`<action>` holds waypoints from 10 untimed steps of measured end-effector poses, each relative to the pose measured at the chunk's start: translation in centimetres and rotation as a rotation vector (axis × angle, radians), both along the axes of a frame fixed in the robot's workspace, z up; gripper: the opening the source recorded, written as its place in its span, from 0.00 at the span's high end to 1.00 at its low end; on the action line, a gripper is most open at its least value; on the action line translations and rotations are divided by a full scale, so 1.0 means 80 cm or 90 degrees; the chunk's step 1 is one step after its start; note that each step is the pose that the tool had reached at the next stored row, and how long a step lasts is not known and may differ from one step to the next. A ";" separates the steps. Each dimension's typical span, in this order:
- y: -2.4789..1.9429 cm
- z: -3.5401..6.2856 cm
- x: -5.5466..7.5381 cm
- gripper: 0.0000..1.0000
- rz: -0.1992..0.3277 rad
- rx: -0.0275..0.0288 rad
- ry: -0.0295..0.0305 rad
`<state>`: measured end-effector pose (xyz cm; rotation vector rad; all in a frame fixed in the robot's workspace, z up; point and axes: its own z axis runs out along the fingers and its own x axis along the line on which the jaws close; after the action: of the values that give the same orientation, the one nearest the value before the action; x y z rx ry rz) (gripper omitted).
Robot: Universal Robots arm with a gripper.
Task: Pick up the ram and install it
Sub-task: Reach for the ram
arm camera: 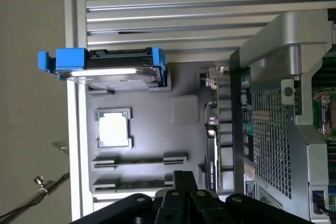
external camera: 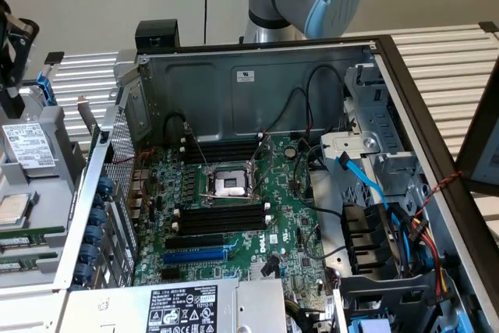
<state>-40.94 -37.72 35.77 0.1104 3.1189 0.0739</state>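
Note:
A grey parts tray (external camera: 47, 193) stands at the exterior view's left, beside the open computer case (external camera: 257, 83). Two green ram sticks (external camera: 31, 235) lie on edge in its holders, one close behind the other. In the wrist view the nearer ram stick (arm camera: 139, 184) shows as a thin dark strip between two grey brackets. My gripper (arm camera: 181, 176) hangs above the tray, over one end of that stick, shut with nothing seen between its fingers. The arm's black tool end (external camera: 14, 44) is at the far left edge of the exterior view. Black memory slots (external camera: 222, 216) on the motherboard stand empty.
On the tray also sit a hard drive in a blue caddy (arm camera: 105, 66) and a square processor (arm camera: 114, 129). Inside the case are the processor socket (external camera: 231, 185), a blue expansion slot (external camera: 195, 255), loose cables (external camera: 366, 185) and the power supply (external camera: 187, 309).

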 end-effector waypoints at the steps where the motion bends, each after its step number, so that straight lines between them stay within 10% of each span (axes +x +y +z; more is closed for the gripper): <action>1: 0.0004 -0.002 -0.006 0.89 0.000 -0.0002 0.0000; 10: 0.0010 -0.008 -0.046 0.89 0.000 -0.0004 0.0042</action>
<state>-44.63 -37.64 35.16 0.1109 3.1255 0.0727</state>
